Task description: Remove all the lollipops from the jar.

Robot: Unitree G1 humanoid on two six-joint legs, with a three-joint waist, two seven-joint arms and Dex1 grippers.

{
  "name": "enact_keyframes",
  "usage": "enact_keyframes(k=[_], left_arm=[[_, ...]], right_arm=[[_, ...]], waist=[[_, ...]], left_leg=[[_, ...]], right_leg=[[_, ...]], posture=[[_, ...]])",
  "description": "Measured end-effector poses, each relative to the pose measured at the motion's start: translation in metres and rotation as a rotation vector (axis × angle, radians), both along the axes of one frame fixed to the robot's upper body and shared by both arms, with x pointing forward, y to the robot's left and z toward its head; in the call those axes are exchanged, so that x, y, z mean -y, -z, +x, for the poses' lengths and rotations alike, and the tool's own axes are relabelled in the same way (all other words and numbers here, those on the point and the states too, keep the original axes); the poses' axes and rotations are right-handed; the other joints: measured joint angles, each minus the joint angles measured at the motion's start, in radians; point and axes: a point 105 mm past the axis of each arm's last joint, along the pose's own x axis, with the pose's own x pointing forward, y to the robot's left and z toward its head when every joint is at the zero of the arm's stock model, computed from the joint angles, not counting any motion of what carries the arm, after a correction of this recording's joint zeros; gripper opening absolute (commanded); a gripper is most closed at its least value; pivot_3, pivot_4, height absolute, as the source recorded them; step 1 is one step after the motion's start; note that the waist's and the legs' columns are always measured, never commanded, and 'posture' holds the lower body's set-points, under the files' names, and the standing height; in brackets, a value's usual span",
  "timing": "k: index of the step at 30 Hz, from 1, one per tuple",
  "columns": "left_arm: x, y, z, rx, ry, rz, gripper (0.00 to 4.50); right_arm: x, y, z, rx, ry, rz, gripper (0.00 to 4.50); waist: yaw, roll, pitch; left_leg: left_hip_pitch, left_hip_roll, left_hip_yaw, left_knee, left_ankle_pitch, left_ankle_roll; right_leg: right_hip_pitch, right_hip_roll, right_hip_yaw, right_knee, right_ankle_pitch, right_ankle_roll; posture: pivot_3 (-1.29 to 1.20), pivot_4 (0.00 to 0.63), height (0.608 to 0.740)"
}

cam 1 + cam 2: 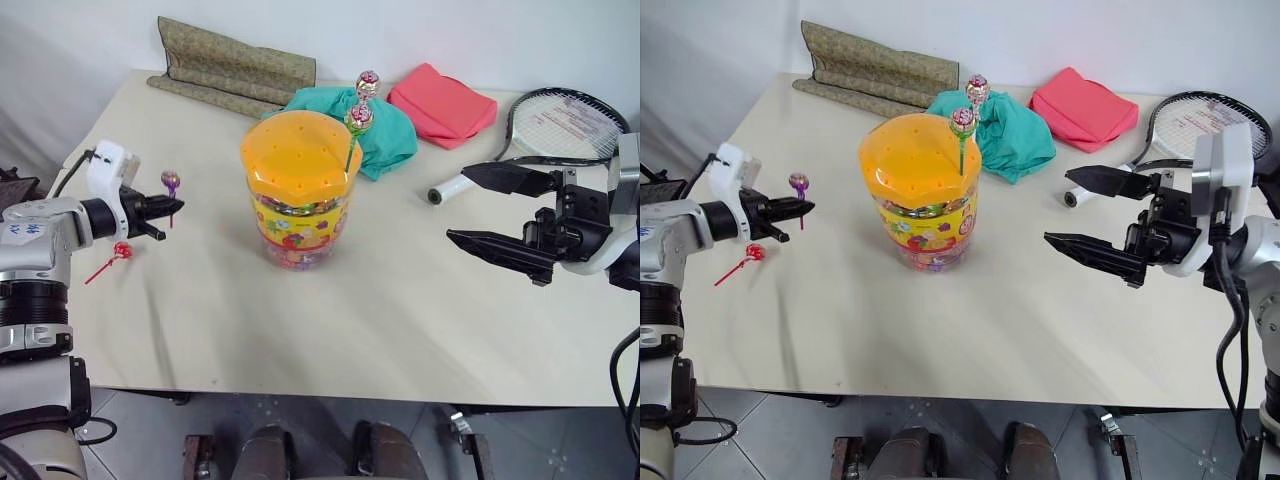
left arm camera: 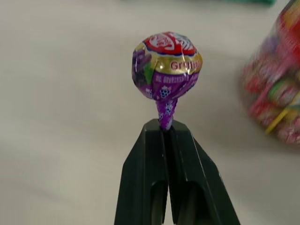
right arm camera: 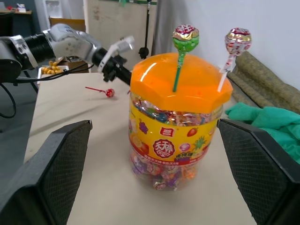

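While the clear plastic jar with the domed orange lid stands mid-desk with green-wrapped and pink-wrapped lollipops upright in its lid and a red one lying nearby, the left fingers pinch a purple-wrapped lollipop, and the right fingers gape wide, empty.

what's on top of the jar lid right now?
Two lollipops stand upright in the holes of the orange lid of the jar: a green-stick one and a white-stick one. Their stick ends below the lid are hidden; wrapped candy shows through the clear wall.
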Motion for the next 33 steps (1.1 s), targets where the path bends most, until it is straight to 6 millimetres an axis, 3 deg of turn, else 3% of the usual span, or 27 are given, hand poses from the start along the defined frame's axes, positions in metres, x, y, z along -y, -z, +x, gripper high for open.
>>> enact_keyframes(k=[4, 5, 11, 18, 22, 27, 33], left_arm=[[-0.007, 0.016, -0.005, -0.083, -0.032, 0.047, 0.02], [-0.009, 0.018, -0.006, -0.097, -0.032, 0.062, 0.51], [-0.016, 0.024, -0.018, -0.164, -0.028, 0.155, 2.25], [-0.005, 0.004, -0.027, -0.131, 0.023, 0.180, 4.47], [0.002, -0.015, -0.033, -0.060, 0.064, 0.158, 4.47], [0.005, -0.058, -0.050, 0.085, 0.149, 0.082, 4.47], [0.020, -0.087, -0.063, 0.299, 0.332, -0.089, 4.47]], right_arm=[[0.000, 0.001, 0.000, -0.001, 0.002, -0.003, 4.50], [0.000, 0.001, 0.000, -0.001, 0.002, -0.003, 4.50], [0.001, 0.002, 0.001, -0.006, 0.003, -0.004, 4.50], [0.001, 0.002, 0.000, -0.008, 0.005, -0.012, 4.50], [0.002, 0.000, 0.000, -0.011, 0.012, -0.028, 4.50], [0.000, -0.003, 0.005, -0.021, 0.038, -0.043, 4.50], [-0.019, -0.012, 0.022, -0.027, 0.036, -0.012, 4.50]], waist=[[0.000, 0.000, 0.000], [0.001, 0.000, 0.000], [0.001, 0.000, 0.000], [0.000, 0.000, 0.000], [0.000, 0.000, 0.000], [-0.001, 0.000, 0.000], [-0.002, 0.001, 0.000]], left_leg=[[0.000, 0.000, 0.000, 0.000, 0.000, 0.000], [0.000, 0.000, 0.000, 0.000, 0.000, 0.000], [0.000, 0.000, 0.000, 0.000, 0.000, 0.000], [0.000, 0.000, 0.000, 0.000, 0.000, 0.000], [0.000, 0.001, 0.001, 0.000, 0.000, 0.000], [0.000, 0.001, 0.001, 0.000, 0.000, 0.000], [0.000, 0.001, 0.001, 0.000, 0.000, 0.000]], right_leg=[[0.000, 0.000, 0.000, 0.000, 0.000, 0.000], [0.000, 0.000, 0.000, 0.000, 0.000, 0.000], [0.000, 0.000, 0.000, 0.000, 0.000, 0.000], [0.000, 0.000, 0.000, 0.000, 0.000, 0.000], [0.000, 0.000, 0.001, 0.000, 0.000, 0.000], [-0.001, 0.000, 0.001, 0.000, 0.000, 0.000], [-0.001, 0.000, 0.001, 0.000, 0.000, 0.000]], posture=[[0.00, 0.150, 0.740], [0.00, 0.150, 0.740], [0.00, 0.150, 0.740], [0.00, 0.150, 0.740], [0.00, 0.150, 0.740], [0.00, 0.150, 0.740], [0.00, 0.150, 0.740]])
